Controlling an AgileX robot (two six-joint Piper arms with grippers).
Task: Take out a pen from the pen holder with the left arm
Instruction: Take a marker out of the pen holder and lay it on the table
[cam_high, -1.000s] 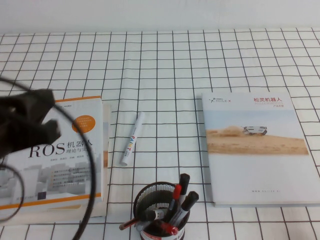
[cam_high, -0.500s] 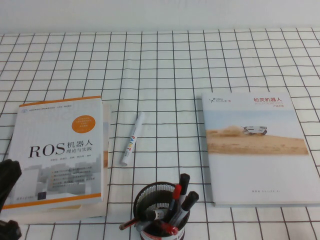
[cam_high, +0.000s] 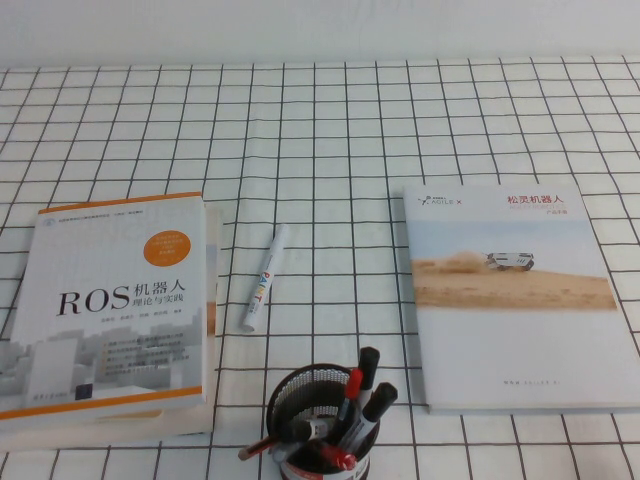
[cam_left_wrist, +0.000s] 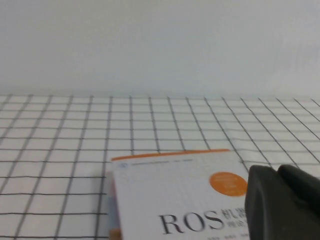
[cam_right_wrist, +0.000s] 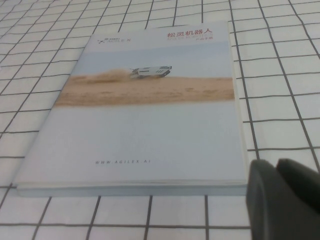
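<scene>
Apparently you're done: a white pen (cam_high: 264, 279) lies flat on the table (cam_high: 320, 130) beside the ROS book (cam_high: 110, 310), outside the pen holder (cam_high: 288, 392), which holds several markers (cam_high: 366, 384). Its long axis runs nearly straight away from the robot, slim end far, leaning slightly right. Your left gripper (cam_left_wrist: 282, 200) is drawn back on the near side of that book, closed on nothing; the right gripper (cam_right_wrist: 282, 197) sits at the brochure's (cam_high: 510, 300) near corner, and I cannot tell its state.

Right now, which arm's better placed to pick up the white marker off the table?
Left, probably. The white marker lies just beside the ROS book, and the left gripper, shut, hangs by that book. The right gripper is at the AgileX booklet, farther away.
</scene>
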